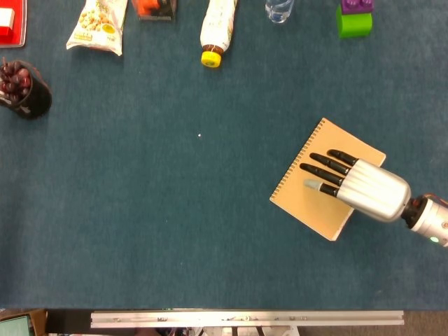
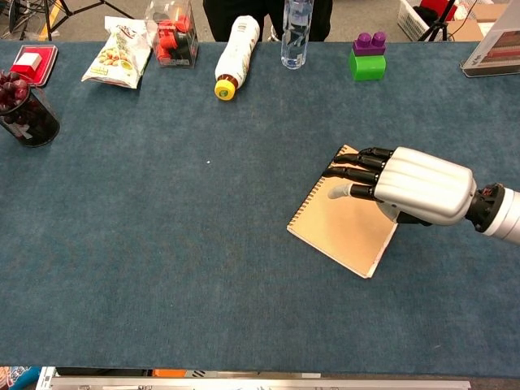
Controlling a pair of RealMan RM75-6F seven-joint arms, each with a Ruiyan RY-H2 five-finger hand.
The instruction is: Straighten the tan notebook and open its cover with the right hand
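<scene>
The tan notebook [image 1: 308, 194] [image 2: 341, 227] lies closed and skewed on the blue table, its spiral binding along the upper-left edge. My right hand [image 1: 357, 183] [image 2: 402, 185] lies over the notebook's right half, palm down, fingers stretched out flat across the cover toward the binding. It holds nothing; whether the fingertips press the cover I cannot tell. Part of the notebook's right edge is hidden under the hand. My left hand shows in neither view.
Along the far edge stand a snack bag [image 2: 116, 53], a lying bottle with yellow cap [image 2: 234, 57], a clear water bottle [image 2: 296, 28] and a green-purple block [image 2: 367, 57]. A dark cup of grapes [image 2: 24, 110] sits at far left. A red box [image 2: 32, 61] is beyond it.
</scene>
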